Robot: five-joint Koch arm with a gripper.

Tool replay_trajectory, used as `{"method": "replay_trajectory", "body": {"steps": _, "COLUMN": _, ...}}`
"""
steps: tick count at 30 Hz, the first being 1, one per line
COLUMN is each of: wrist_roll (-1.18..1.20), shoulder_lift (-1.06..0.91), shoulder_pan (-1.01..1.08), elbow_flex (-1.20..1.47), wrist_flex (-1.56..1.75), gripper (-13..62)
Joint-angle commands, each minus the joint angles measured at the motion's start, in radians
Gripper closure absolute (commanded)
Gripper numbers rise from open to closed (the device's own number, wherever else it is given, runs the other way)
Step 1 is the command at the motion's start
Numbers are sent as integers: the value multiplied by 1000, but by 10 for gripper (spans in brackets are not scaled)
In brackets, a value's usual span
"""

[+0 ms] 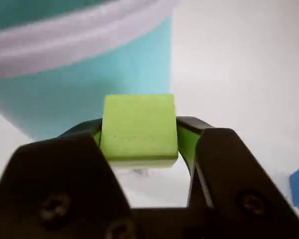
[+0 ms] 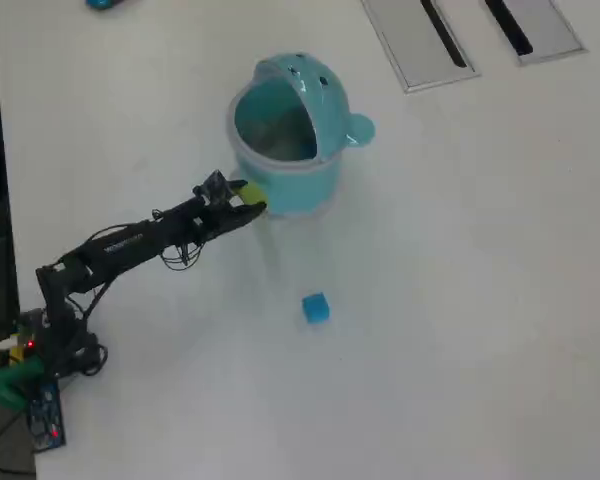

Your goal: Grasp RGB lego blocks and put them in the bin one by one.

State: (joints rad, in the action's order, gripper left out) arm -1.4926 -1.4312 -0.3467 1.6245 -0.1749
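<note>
Between the gripper's (image 1: 139,149) two black jaws sits the small yellow-green plastic cube (image 1: 138,128), clamped on its left and right faces as the wrist view shows it, so the gripper is closed around that block and carries it. Directly ahead of the gripper, very close, rises the side wall of the round teal plastic bin (image 1: 89,84) with its pale rim band; the block is held lower than that rim, beside the wall and not over the opening. From overhead, the gripper (image 2: 242,203) is at the bin's (image 2: 315,185) lower-left flank, just beside or touching the wall; I cannot tell which.

As for progress, I judge the yellow-green block to be in transit: grasped but not yet dropped in. The small blue plastic cube (image 2: 315,307) lies on the white worktop (image 2: 460,300), well apart from the gripper, below and to the right of it in the overhead view; it shows at the right edge of the wrist view too. No red block is visible on the worktop; it may already lie in the bin, but the interior is too dim to confirm.

The black arm (image 2: 140,240) reaches out long and low from its base at the lower left, stretched toward the bin.
</note>
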Motion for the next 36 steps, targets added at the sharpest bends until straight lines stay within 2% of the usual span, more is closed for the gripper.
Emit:
{"method": "replay_trajectory", "body": {"steps": 1, "wrist_roll": 2, "shoulder_lift": -57, "shoulder_pan": -11, "elbow_flex": -114, "wrist_flex": -17, "gripper": 328}}
{"method": "replay_trajectory", "body": {"steps": 21, "wrist_roll": 29, "shoulder_lift": -9, "shoulder_pan": -54, "elbow_flex": -540, "wrist_flex": -247, "gripper": 329}}
{"method": "replay_trajectory", "body": {"steps": 27, "wrist_roll": 43, "shoulder_lift": 94, "shoulder_pan": -118, "elbow_flex": -733, "wrist_flex": -247, "gripper": 330}}
{"method": "replay_trajectory", "body": {"steps": 36, "wrist_roll": 58, "shoulder_lift": 218, "shoulder_pan": -156, "elbow_flex": -874, "wrist_flex": -213, "gripper": 330}}
